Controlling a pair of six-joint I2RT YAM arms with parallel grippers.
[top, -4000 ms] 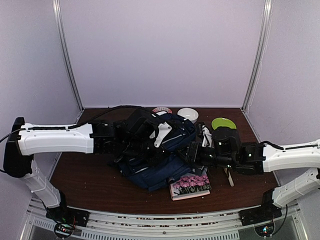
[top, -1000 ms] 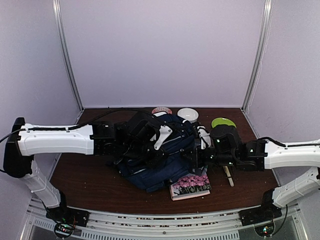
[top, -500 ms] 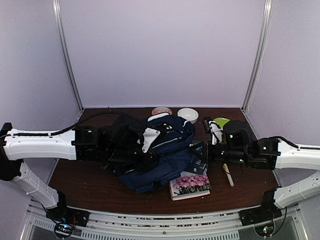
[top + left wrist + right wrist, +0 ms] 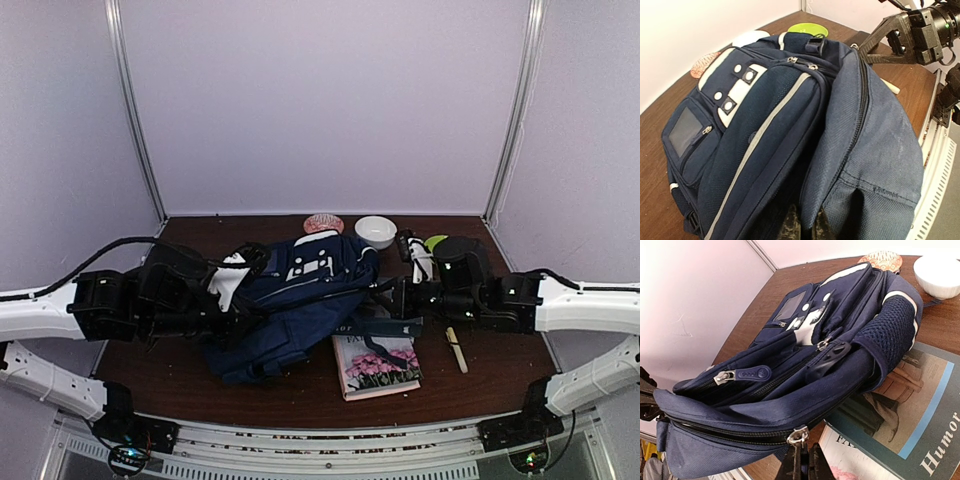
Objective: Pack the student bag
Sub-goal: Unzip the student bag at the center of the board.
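The navy-blue student bag with white patches and a pale stripe lies on its side on the table, stretched between my two arms. It fills the left wrist view and the right wrist view. My left gripper is at the bag's left end, shut on a fold of its navy fabric beside the zip. My right gripper is at the bag's right end, shut on the pull tab hanging from a metal zip slider. That zip looks closed where it shows.
A teal book lies partly under the bag, on a book with pink flowers. A wooden stick lies to the right. At the back stand a white bowl, a patterned bowl and a green plate.
My left arm has drawn back to the left, dragging the bag with it and uncovering the teal book. The right gripper has stayed at the bag's right end.
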